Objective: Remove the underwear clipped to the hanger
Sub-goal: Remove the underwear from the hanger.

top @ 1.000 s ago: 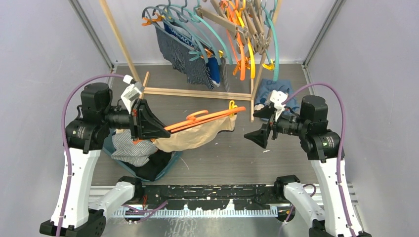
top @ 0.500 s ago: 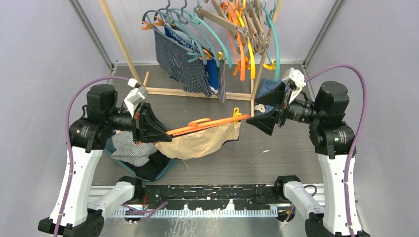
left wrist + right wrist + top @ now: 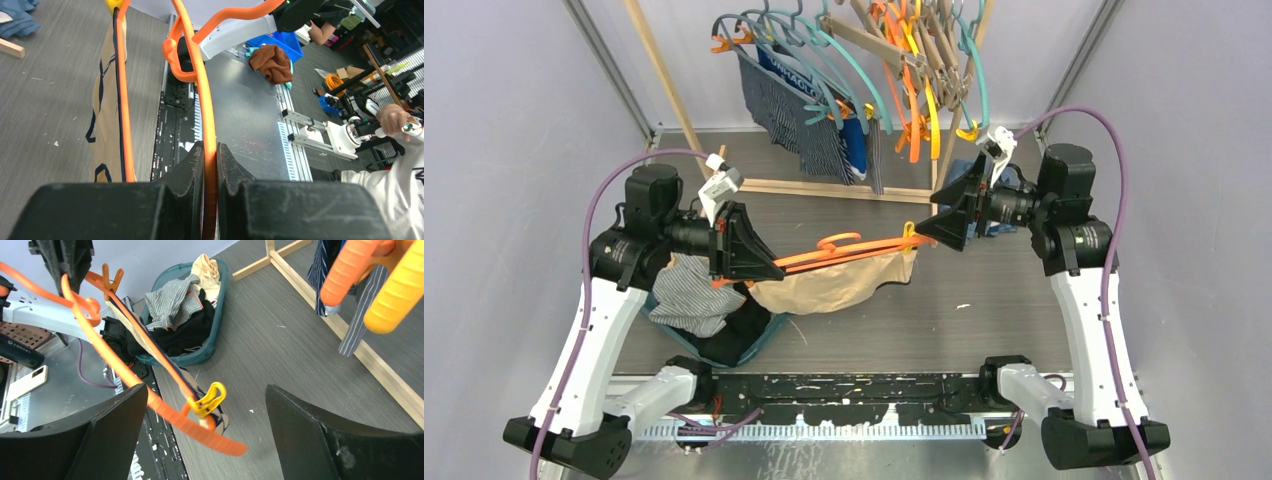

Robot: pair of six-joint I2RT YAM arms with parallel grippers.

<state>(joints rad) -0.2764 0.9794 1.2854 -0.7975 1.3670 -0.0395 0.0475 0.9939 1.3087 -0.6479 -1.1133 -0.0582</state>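
My right arm has swung up and across the table. A moment ago it hung lower, nearer the near edge. Now my right claw (image 3: 206,390) sits at the tip of the orange hanger (image 3: 844,250), over the middle of the table. Its two fingers are wide apart and hold nothing. The yellow clip (image 3: 209,399) sits right in the gap between them, not touching either one.

My left claw (image 3: 210,150) has dipped a little. It is still clamped tight on the other end of the hanger and holds it up in the air.

The beige underwear (image 3: 834,285) with the dark trim hangs under the hanger, still clipped on. I think this means I am lined up to pinch the yellow clip next, so that this end of the cloth can drop. More underwear, dark with thin white stripes (image 3: 784,110), hangs on the wooden rack (image 3: 824,188) at the far edge.

Some things are hard to see. From above, my right claw covers part of the yellow clip, so only my wrist camera shows the gap. The clip at the left end is hidden behind my left claw from above. I see only a small orange clip (image 3: 111,276) far off in my right wrist view. The green basket (image 3: 210,347) near the left corner is full of clothes, but I cannot tell them apart.
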